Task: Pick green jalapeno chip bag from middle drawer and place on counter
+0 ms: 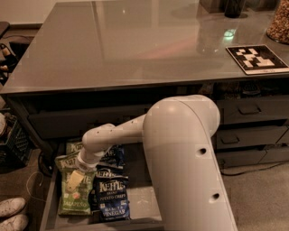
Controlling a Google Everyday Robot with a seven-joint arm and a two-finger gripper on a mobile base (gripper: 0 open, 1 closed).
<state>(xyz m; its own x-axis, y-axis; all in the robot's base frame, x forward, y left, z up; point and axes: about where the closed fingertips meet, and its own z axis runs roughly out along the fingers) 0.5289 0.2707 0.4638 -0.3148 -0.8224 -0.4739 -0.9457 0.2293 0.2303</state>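
The middle drawer (50, 205) stands pulled open below the counter (135, 40). Several chip bags lie in it. A light-green jalapeno chip bag (72, 198) lies at the front left, and another green one (73, 147) peeks out behind it. Dark blue Kettle bags (111, 196) lie to the right. My gripper (75, 179) reaches down into the drawer and sits right on top of the front green bag, at its upper middle. My white arm (180, 149) covers the drawer's right side.
A black-and-white tag board (257, 58), a jar (279, 22) and a dark bottle (235, 6) stand at the counter's far right. Narrower drawers with bar handles (248, 109) are to the right. A crate (13, 140) and white shoes (11, 213) lie on the floor to the left.
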